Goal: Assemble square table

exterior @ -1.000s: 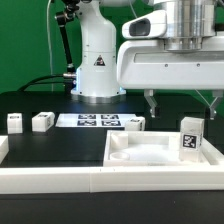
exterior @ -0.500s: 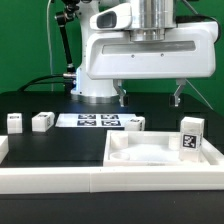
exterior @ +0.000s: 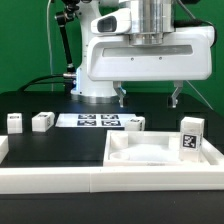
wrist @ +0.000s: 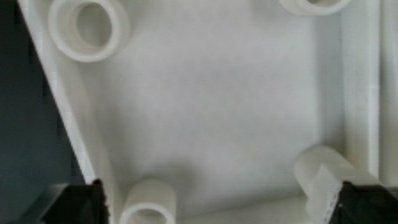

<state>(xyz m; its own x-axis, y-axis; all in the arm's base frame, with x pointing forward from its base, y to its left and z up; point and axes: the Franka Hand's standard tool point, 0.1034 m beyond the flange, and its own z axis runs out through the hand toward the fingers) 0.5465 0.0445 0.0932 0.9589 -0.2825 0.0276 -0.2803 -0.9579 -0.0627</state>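
My end effector [exterior: 149,97] hanging open-fingered, gripping nothing. Straight below me lies square tabletop [exterior: 150,150], sockets [wrist: 86,25] up. Closest leg [exterior: 192,137] by its rim, exterior view's right.

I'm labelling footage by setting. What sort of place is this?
Probably a robotics lab bench: a green backdrop behind the arm's white base, a black work surface with the marker board, and small tagged white legs laid out.

The wrist view shows the square table [wrist: 214,110] blurred, its edges cut off.
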